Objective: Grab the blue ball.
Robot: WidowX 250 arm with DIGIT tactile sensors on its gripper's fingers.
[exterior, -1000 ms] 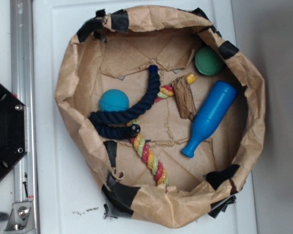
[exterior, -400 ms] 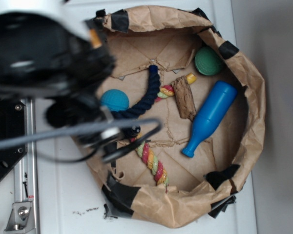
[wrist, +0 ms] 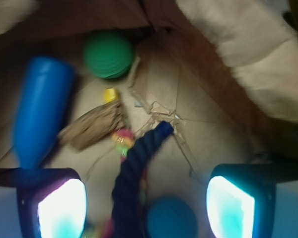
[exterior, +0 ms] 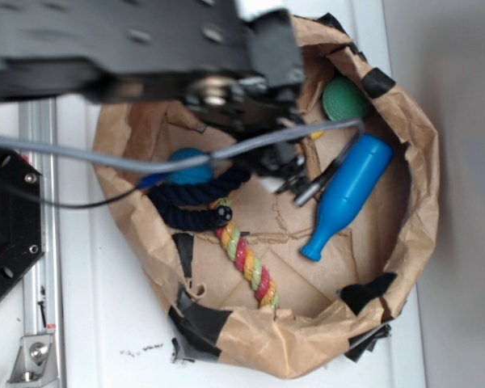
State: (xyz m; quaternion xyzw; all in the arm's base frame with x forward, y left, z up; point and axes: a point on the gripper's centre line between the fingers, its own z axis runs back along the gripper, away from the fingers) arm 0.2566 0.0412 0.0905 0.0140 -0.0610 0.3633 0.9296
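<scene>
Jaws spread and empty, the gripper [wrist: 146, 198] hangs over the blue ball [wrist: 172, 218], which lies between its fingers, touching the navy rope [wrist: 134, 178].

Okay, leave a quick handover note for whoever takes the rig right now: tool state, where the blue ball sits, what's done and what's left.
Tool: open and empty, hanging over the paper-lined basket.
Blue ball: on the basket floor between the tool's fingers in the wrist view, right beside the dark blue rope. In the exterior view the ball is partly hidden by the arm and cable.
Nearby: green ball and blue pin toy lie farther off.
Done: arm is over the basket, roughly lined up with the ball.
Left: lower, close on the ball, lift. Watch that the rope doesn't get pinched too.
</scene>
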